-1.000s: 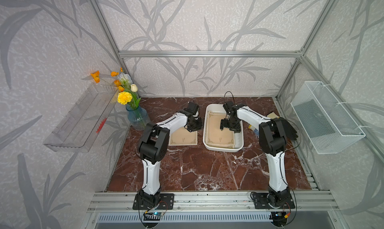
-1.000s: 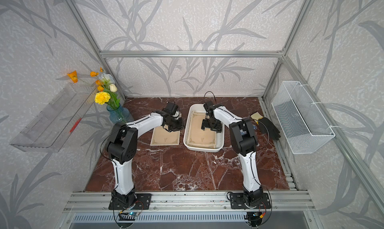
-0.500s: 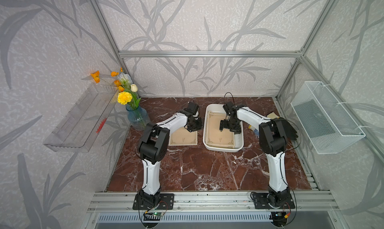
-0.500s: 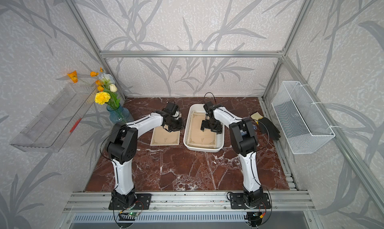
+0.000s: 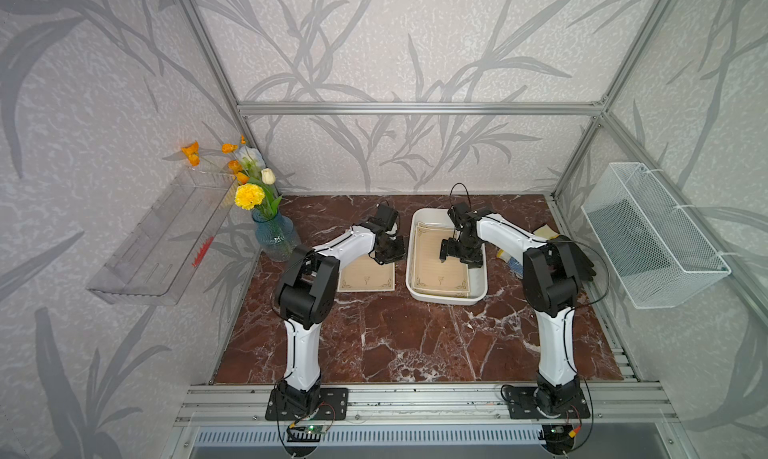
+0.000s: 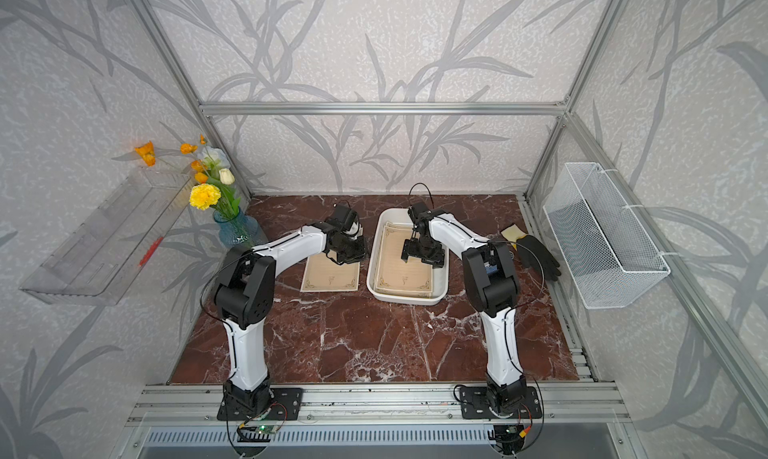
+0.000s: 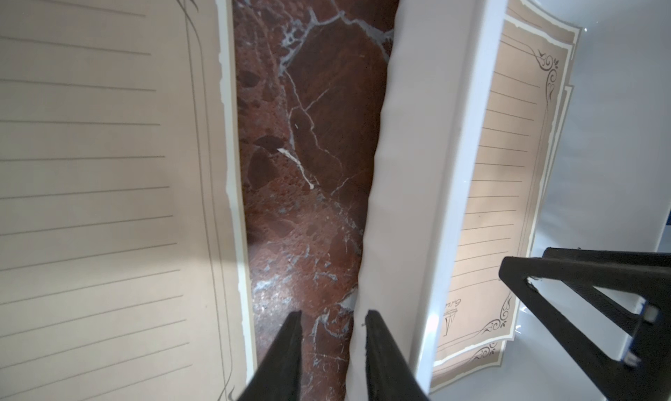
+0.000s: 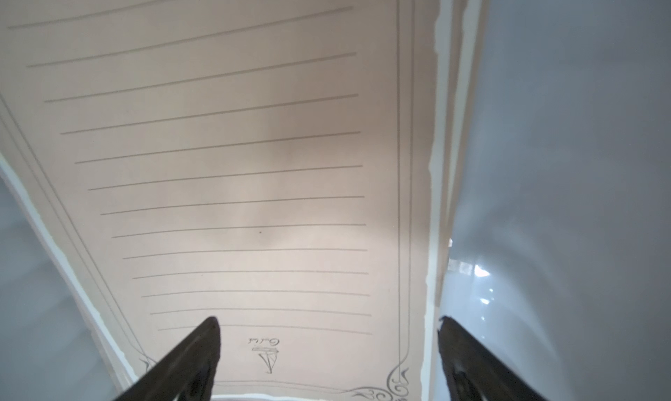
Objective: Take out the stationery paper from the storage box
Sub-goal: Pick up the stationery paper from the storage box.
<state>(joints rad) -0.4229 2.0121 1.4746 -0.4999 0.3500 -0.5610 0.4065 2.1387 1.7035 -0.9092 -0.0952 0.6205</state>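
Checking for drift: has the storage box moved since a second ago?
No. The storage box lies where it lay, its near wall against the same white veins of the table.

A stack of stationery paper (image 5: 432,274) lies in the storage box (image 5: 440,298), a loose sheet (image 5: 365,275) on the table (image 5: 395,336) just left of it, a glove (image 5: 579,261) to its right.

— What encloses the space?
— Pale grey wallpaper with darker leaf shapes (image 5: 374,41), framed by silver aluminium rails (image 5: 415,108).
— And underneath?
— A reddish-brown marble-look tabletop with white veins (image 5: 395,340). A clear plastic shelf (image 5: 158,245) hangs on one side wall, a white wire-mesh basket (image 5: 652,236) opposite.
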